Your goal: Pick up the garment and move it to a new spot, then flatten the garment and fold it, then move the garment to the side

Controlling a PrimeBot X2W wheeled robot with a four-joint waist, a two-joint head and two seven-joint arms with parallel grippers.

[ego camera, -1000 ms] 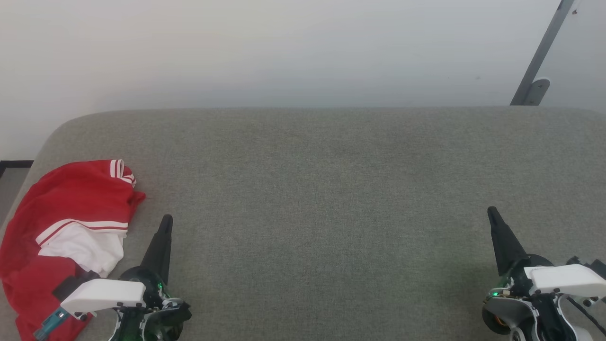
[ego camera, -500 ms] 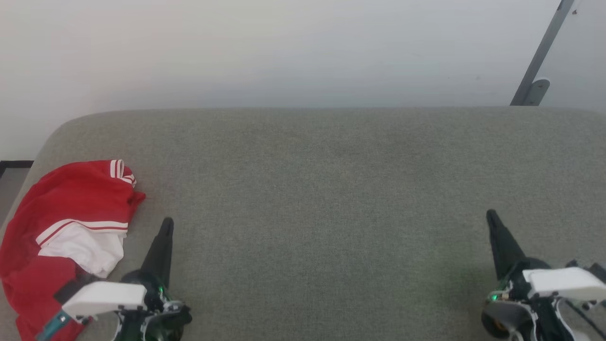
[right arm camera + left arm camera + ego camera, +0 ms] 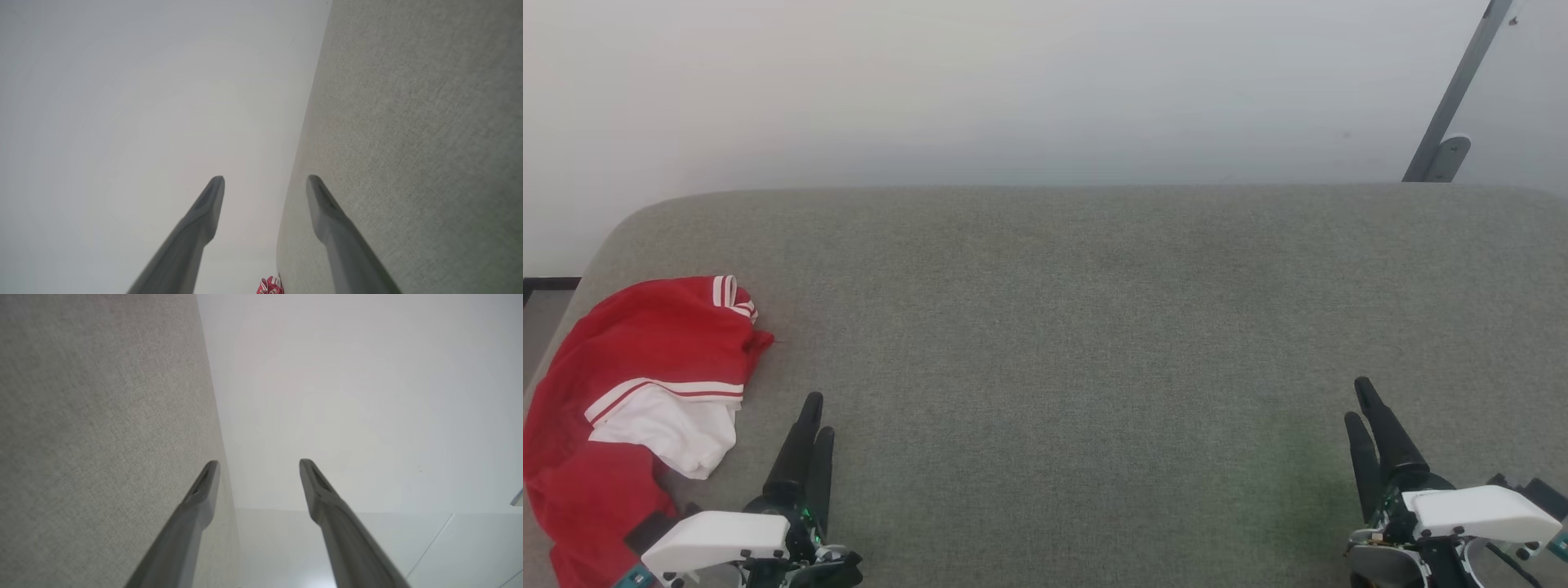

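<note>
Seemingly a bare test room: plain white wall (image 3: 1013, 82) behind the grey fabric-covered counter (image 3: 1094, 327), metal strut (image 3: 1459, 82) beyond its far-right corner.

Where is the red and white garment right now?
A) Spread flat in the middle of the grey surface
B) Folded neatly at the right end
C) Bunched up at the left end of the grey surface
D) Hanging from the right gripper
C: the garment lies crumpled at the left end of the grey surface, just left of the open left gripper, which holds nothing.
</note>
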